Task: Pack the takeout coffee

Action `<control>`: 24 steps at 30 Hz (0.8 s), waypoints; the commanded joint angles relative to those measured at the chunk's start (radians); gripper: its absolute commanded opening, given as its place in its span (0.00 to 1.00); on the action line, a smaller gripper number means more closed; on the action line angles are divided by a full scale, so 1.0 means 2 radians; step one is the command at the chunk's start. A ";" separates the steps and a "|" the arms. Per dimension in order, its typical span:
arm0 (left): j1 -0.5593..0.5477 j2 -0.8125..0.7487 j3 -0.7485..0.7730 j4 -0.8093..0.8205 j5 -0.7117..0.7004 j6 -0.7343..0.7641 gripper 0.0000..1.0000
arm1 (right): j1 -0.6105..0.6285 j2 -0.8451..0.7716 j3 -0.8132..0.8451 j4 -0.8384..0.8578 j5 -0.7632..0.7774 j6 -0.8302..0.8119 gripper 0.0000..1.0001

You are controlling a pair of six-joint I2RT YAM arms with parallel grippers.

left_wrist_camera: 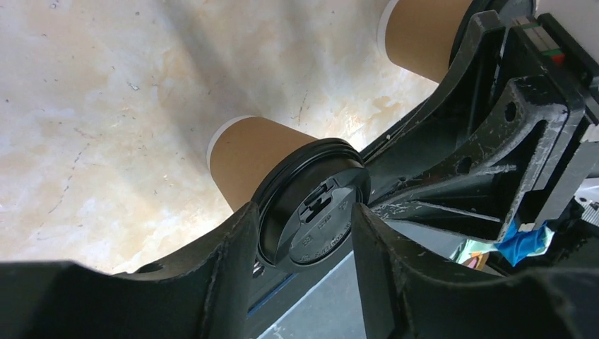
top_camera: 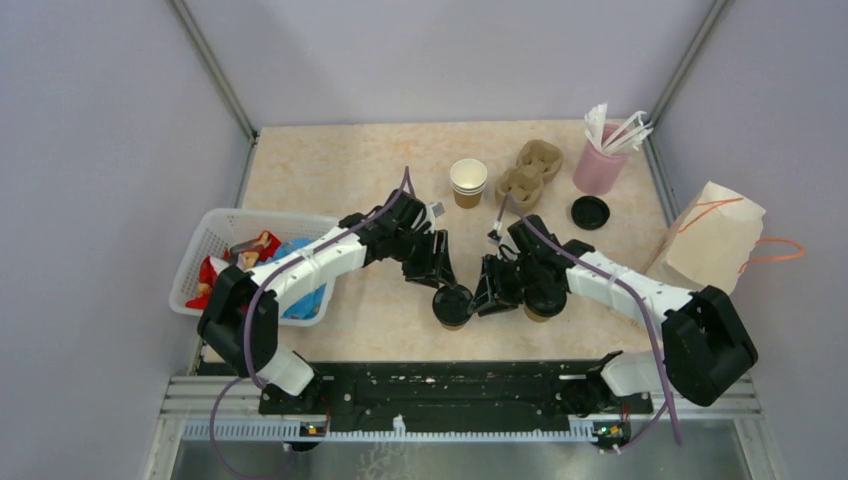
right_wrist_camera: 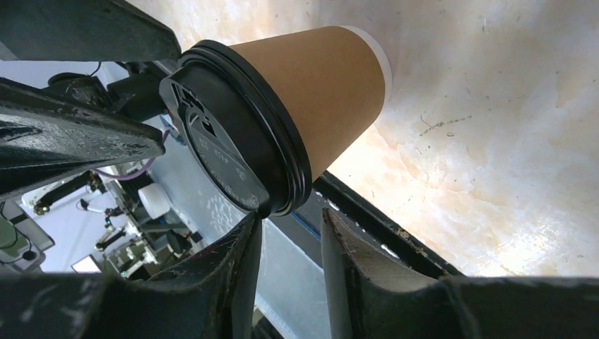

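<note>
Two brown paper cups with black lids stand near the table's front edge. The left cup (top_camera: 452, 306) is between my grippers; the right cup (top_camera: 546, 301) is partly hidden under my right wrist. My left gripper (top_camera: 440, 280) is open, its fingertips at the left cup's lid (left_wrist_camera: 311, 215), one each side; I cannot tell if they touch. My right gripper (top_camera: 487, 290) is open with a narrow, empty gap. In the right wrist view its left fingertip (right_wrist_camera: 251, 229) touches the lid rim of that same cup (right_wrist_camera: 311, 92). The other cup (left_wrist_camera: 424, 32) shows behind the right gripper.
A stack of open paper cups (top_camera: 468, 182), a pulp cup carrier (top_camera: 530, 168), a pink cup of white sticks (top_camera: 598, 165) and a loose black lid (top_camera: 590, 212) stand at the back. A paper bag (top_camera: 712, 240) is at the right, a white basket (top_camera: 232, 222) at the left.
</note>
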 commanded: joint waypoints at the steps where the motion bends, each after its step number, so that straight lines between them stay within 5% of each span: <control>1: 0.001 -0.010 -0.009 0.040 0.031 0.009 0.54 | 0.006 0.015 0.025 0.015 0.016 -0.010 0.35; 10: 0.000 -0.069 -0.091 0.073 0.033 -0.044 0.41 | -0.004 0.056 0.097 -0.042 0.053 -0.069 0.33; 24: -0.011 -0.108 -0.128 0.107 0.052 -0.098 0.40 | -0.009 0.122 0.186 -0.090 0.042 -0.142 0.44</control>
